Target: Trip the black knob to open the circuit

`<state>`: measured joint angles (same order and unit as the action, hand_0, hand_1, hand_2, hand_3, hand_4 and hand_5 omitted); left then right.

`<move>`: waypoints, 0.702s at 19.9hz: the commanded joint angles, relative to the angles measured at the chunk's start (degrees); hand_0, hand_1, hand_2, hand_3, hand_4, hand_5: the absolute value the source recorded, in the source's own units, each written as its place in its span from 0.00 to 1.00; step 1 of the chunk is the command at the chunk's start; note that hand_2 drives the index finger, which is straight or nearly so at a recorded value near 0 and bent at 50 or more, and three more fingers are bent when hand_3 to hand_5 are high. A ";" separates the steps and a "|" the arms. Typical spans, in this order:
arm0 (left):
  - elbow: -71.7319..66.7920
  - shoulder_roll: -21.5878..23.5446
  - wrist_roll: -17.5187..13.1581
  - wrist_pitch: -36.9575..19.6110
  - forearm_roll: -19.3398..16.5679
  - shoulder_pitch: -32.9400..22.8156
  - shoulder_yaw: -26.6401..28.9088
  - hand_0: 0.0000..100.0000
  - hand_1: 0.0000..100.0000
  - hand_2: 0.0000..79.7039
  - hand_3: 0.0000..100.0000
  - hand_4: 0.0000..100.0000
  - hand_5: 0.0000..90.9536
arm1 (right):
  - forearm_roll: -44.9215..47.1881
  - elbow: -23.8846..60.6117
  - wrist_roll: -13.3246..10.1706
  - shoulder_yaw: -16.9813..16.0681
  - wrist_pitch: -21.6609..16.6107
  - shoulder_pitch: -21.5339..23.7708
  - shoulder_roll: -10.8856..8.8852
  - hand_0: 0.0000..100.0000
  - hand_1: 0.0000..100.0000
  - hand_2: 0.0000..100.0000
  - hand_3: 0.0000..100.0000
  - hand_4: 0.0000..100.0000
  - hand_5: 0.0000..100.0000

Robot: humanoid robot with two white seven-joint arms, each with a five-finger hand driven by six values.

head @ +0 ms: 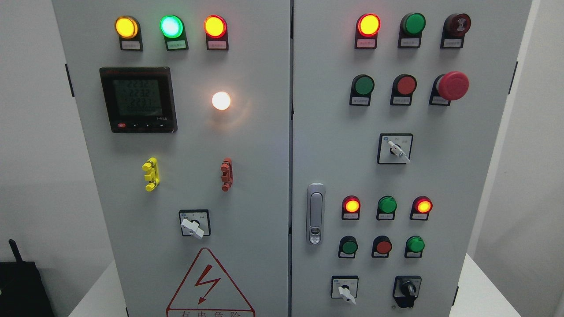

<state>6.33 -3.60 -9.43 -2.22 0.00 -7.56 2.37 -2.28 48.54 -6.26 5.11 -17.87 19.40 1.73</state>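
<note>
Neither hand of the robot shows in the head view, so whether either is open, closed or gripping anything cannot be told. The black knob sits at the lower right corner of the right cabinet door, on a black plate, its grip standing roughly upright; nothing touches it.

Just to its left on the same row is a white-handled selector switch, its lever pointing down to the right. Above these run two rows of three: first a green button, a red button and a second green button; over them a lit red lamp, an unlit green lamp and another lit red lamp. A silver door latch stands to the left of these rows, near the seam between the doors. Higher up is another white rotary switch, and above it to the right a large red mushroom button.

The left cabinet door carries a digital meter with a lit display, a glowing white lamp, a yellow clip, a red clip, a white selector and, at the bottom edge, a red triangle warning sign with a lightning bolt. Along its top are yellow, green and red lamps, all lit. The cabinet stands on a white worktop.
</note>
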 commanded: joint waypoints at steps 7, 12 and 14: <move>0.00 0.00 0.02 -0.07 -1.32 0.00 0.00 0.12 0.39 0.00 0.00 0.00 0.00 | 0.00 25.10 -0.07 -0.19 -1.64 3.10 -1.03 0.00 0.17 0.00 0.04 0.00 0.00; 0.00 0.00 0.02 -0.06 -1.32 0.00 0.00 0.12 0.39 0.00 0.00 0.00 0.00 | 0.00 31.86 -0.07 -0.72 -3.31 3.19 -1.03 0.00 0.17 0.00 0.07 0.00 0.00; 0.00 0.00 0.02 0.02 -1.32 0.00 0.00 0.12 0.39 0.00 0.00 0.00 0.00 | 0.00 34.85 -0.07 -0.81 -3.31 3.37 -1.03 0.00 0.17 0.00 0.10 0.02 0.02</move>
<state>6.33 -3.60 -9.43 -2.08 0.00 -7.56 2.37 -2.28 67.94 -6.30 4.86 -20.84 22.18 0.48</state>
